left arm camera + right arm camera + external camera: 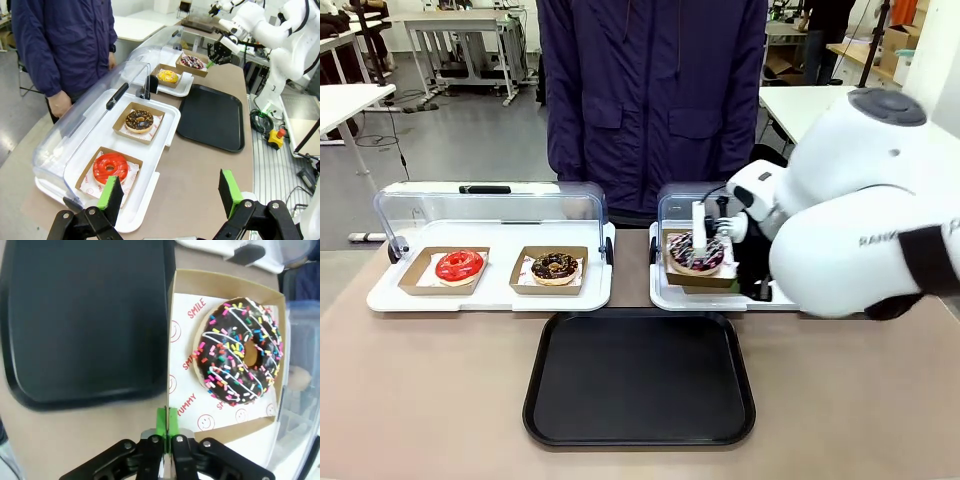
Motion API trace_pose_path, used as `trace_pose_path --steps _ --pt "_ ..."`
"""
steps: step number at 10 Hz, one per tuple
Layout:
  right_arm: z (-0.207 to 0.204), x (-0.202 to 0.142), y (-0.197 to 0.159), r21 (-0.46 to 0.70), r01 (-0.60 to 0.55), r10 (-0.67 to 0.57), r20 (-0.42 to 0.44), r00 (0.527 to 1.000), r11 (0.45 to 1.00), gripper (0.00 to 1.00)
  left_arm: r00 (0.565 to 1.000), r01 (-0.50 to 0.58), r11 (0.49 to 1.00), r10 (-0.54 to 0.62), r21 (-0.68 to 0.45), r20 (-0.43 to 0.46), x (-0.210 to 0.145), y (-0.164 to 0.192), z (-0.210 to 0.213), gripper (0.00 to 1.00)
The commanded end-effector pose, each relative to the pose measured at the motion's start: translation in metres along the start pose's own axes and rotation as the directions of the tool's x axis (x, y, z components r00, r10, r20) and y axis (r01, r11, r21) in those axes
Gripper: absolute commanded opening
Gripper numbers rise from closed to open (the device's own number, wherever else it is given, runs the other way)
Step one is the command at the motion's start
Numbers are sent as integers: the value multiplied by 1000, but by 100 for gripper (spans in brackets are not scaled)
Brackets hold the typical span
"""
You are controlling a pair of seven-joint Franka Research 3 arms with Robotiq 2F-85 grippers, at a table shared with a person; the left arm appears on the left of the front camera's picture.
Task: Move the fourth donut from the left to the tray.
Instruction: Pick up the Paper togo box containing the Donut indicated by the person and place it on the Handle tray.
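Observation:
The fourth donut (240, 351), chocolate-glazed with white and pink stripes and coloured sprinkles, sits in its brown cardboard holder (225, 282). My right gripper (167, 415) is shut on the holder's near wall, its green pads pinching the card. In the right wrist view the holder's edge overlaps the rim of the black tray (85, 315). In the front view the donut (696, 252) hangs at the front of the right display tray, with my right gripper (740, 262) beside it and the black tray (640, 378) just in front. My left gripper (170, 195) is open and empty near the table's left end.
The left white display tray (490, 298) has its clear lid raised and holds a red donut (459, 265) and a chocolate crumb donut (555, 267). A yellow donut (167, 76) stays in the right display tray (186, 86). A person (650, 90) stands at the far edge.

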State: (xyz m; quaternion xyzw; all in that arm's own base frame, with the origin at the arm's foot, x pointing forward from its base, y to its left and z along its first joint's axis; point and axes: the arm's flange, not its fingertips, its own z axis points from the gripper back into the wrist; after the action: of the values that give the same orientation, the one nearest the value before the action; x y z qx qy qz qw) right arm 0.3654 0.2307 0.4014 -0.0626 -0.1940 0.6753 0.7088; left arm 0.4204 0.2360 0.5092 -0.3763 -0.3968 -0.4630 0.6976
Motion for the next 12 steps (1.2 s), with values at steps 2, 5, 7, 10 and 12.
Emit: trace_pose_path --steps 2,5,7,10,12 --pt "-10 21 66 -59 85 -86 -21 996 995 2 1000 -4 1000 4 6 -11 0 -3 -1 100" --pt "-21 49 100 -38 72 -73 -37 997 997 2 1000 -4 1000 4 6 -11 0 -3 -1 100" --pt "-33 57 114 -19 42 -43 -39 998 999 2 1000 -4 1000 4 6 -11 0 -3 -1 100" --pt "-53 59 133 24 4 -4 -38 999 1000 2 1000 -4 1000 4 6 -11 0 -3 -1 100" --pt "-62 54 143 45 5 -4 -26 1000 999 2 1000 -4 1000 4 6 -11 0 -3 -1 100"
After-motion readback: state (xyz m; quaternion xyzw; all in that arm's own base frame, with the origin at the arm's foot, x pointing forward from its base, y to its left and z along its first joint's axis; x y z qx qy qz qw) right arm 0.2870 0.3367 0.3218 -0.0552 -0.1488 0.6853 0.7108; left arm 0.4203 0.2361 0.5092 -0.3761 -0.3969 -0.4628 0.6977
